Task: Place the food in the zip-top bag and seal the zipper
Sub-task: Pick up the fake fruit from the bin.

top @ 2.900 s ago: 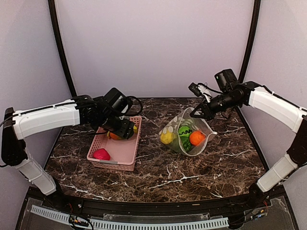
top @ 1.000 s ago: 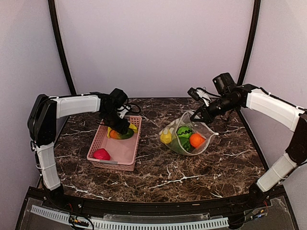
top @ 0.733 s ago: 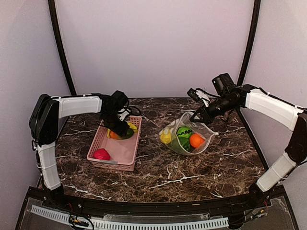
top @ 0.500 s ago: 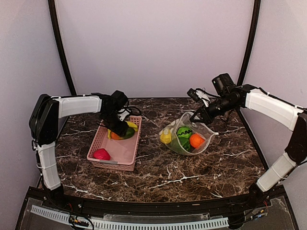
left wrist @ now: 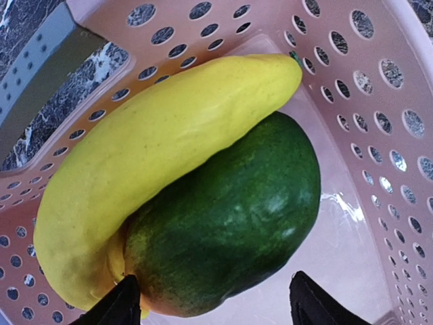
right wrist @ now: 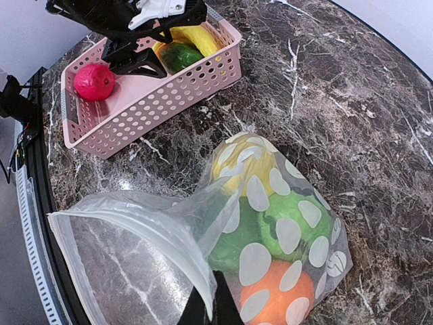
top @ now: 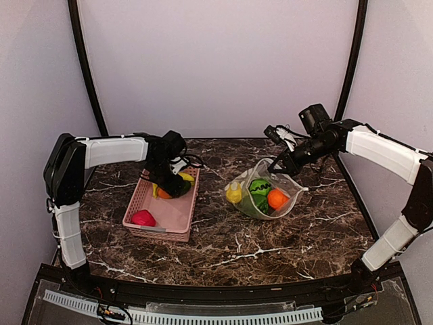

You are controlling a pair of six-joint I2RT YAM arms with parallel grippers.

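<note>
Marble table [top: 237, 250] with two robot arms. The left gripper [left wrist: 216, 308] reaches into a pink basket [top: 172, 218], fingers spread apart on either side of a green piece [left wrist: 237, 223] that touches a yellow banana [left wrist: 155, 149]. A magenta-red piece [top: 143, 217] sits at the basket's near end. The right gripper [right wrist: 210, 308] is pinched closed on the mouth edge of the zip-top bag [right wrist: 135, 227], holding it open. Inside the bag lie an orange [top: 277, 197], green pieces [top: 260, 186] and a yellow lemon-like piece [top: 235, 194]

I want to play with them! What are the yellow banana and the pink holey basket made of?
The curved yellow banana looks like smooth plastic: even colour, soft sheen. The pink perforated basket seems moulded plastic too: neat round holes, glossy floor.
</note>
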